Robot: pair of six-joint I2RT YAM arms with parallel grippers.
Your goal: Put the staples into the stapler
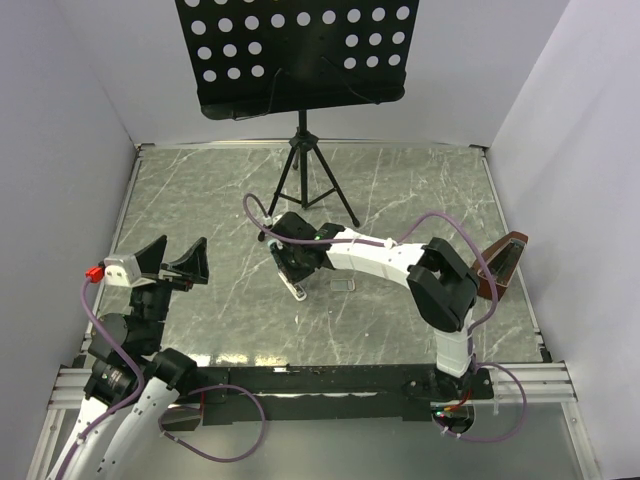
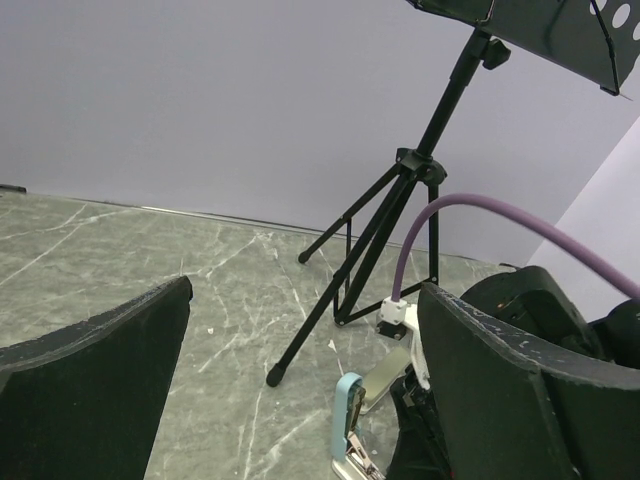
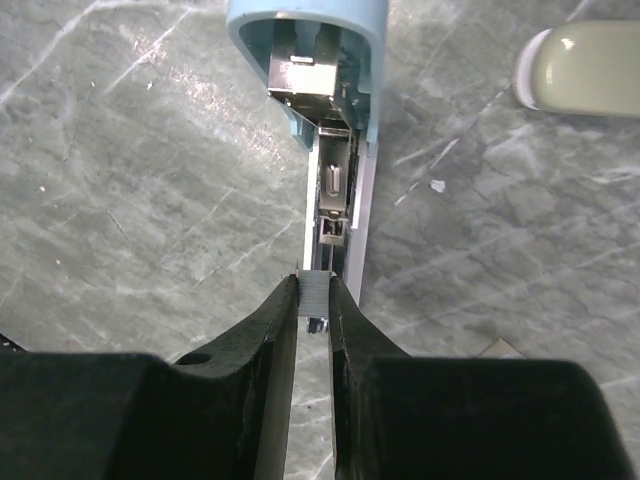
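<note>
one container is seen: the open metal magazine channel [image 3: 335, 200] of a light blue plastic stapler [image 3: 305, 30], which is laid on the grey marbled table [image 1: 200, 200] with its top swung back. inside the channel only bare metal parts are made out. the small flat silvery-grey strip of staples [image 3: 314, 288] is held at the channel's end farthest from the blue hinge housing. whether it is already seated in the channel or just above it cannot be told.

the right gripper [image 3: 313, 312] is set over that same end of the stapler. its two black fingers [image 3: 275, 320] are drawn narrow and the strip is pinched between their tips. the left gripper [image 1: 172, 262] is raised well to the left of the stapler, its fingers are spread as wide as they go, and nothing is held or touched.

one stapler, one strip and two grippers are counted. one tiny pale cardboard box [image 1: 342, 285] is found just to the right of the stapler. one pale green rounded object [image 3: 590, 65] is seen near the stapler's hinge end, apart from it. one black perforated music stand on a tripod [image 1: 300, 170] is placed beyond the stapler. one maroon wedge-shaped object [image 1: 503, 265] is set well to the stapler's right.
</note>
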